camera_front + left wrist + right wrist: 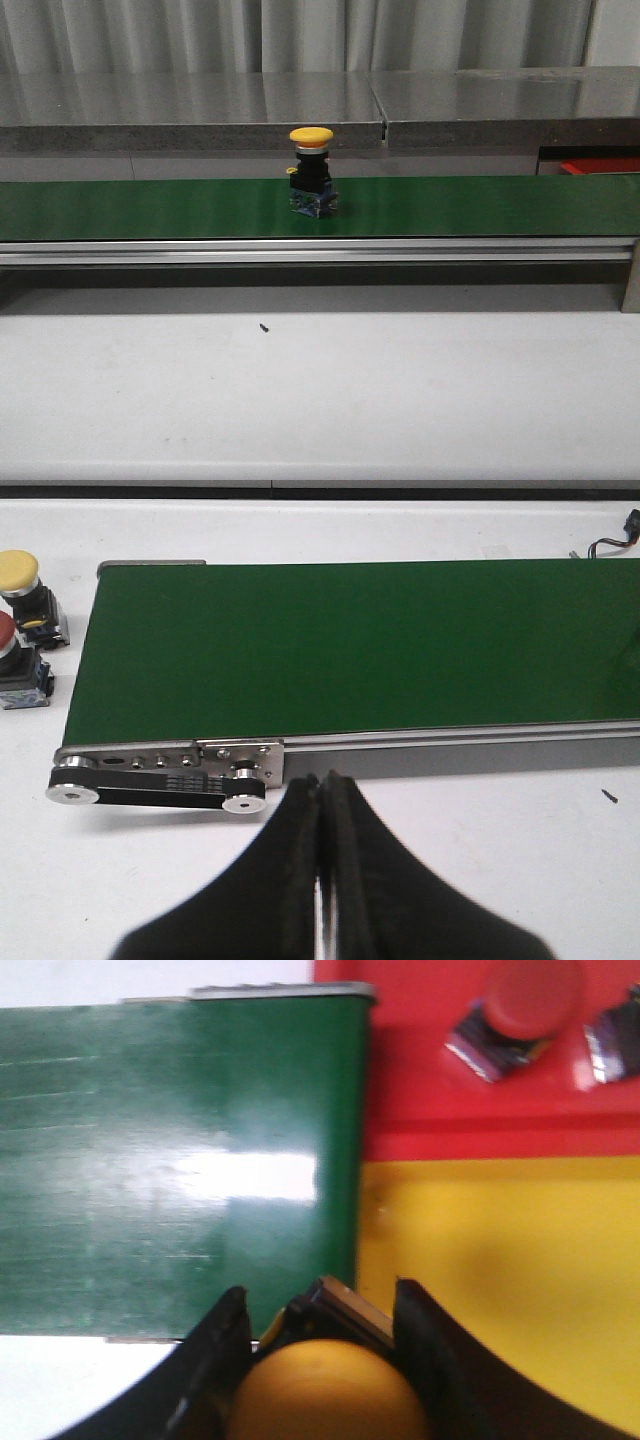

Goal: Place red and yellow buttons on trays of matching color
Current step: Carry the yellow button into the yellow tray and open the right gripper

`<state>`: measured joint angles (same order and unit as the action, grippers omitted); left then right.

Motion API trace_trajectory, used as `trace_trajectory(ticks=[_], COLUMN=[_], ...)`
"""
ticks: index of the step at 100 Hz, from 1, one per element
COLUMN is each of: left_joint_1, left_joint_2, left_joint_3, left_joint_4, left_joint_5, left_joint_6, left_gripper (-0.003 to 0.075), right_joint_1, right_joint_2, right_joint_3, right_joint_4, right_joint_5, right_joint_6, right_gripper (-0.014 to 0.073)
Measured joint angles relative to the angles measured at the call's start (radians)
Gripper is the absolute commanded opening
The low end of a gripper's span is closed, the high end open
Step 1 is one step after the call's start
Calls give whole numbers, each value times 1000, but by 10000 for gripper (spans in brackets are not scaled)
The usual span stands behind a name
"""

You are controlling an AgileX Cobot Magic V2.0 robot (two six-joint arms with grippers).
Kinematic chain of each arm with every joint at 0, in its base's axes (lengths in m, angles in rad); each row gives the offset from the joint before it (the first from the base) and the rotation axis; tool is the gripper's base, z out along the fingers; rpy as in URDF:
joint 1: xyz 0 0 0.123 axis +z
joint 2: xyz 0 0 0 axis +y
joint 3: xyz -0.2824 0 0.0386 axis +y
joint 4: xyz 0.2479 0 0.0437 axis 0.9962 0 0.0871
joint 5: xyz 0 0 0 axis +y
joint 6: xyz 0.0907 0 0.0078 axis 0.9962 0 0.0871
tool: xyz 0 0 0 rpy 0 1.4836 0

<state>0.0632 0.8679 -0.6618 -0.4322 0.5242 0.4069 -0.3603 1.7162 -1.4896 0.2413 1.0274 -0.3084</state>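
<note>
Right gripper [320, 1360] clamps a yellow button [325, 1390] over the belt end beside the yellow tray [500, 1260].
Left gripper [322, 810] hangs closed and empty near the green belt [350, 645]. 1 more yellow-capped button [311, 170] stands upright on the belt; 2 buttons lie on the red tray [410, 1070].

No legible text, label, brand, number or sign appears in any of the three views. The small metal plate [180, 783] on the side frame at the end of the green conveyor belt [350, 645] carries faint dark marks between its screws, too small to read. The blue-and-silver bases of the push buttons [495, 1048] on the red tray [420, 1100] are blurred; no characters can be made out on them.
</note>
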Motion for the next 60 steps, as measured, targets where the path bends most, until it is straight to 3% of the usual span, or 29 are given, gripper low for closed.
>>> trace_trajectory(ticks=[20, 60], left_joint_1=[0, 0], left_joint_2=[0, 0], left_joint_3=[0, 0], left_joint_4=[-5, -7], left_joint_5=[0, 0], left_joint_6=[0, 0], left_gripper=[-19, -19], right_joint_1=[-104, -108], right_joint_2=[38, 224], right_joint_3=[0, 0], right_joint_4=[-4, -10], right_joint_5=[0, -59], right_joint_6=[-17, -19], right_gripper=[162, 162])
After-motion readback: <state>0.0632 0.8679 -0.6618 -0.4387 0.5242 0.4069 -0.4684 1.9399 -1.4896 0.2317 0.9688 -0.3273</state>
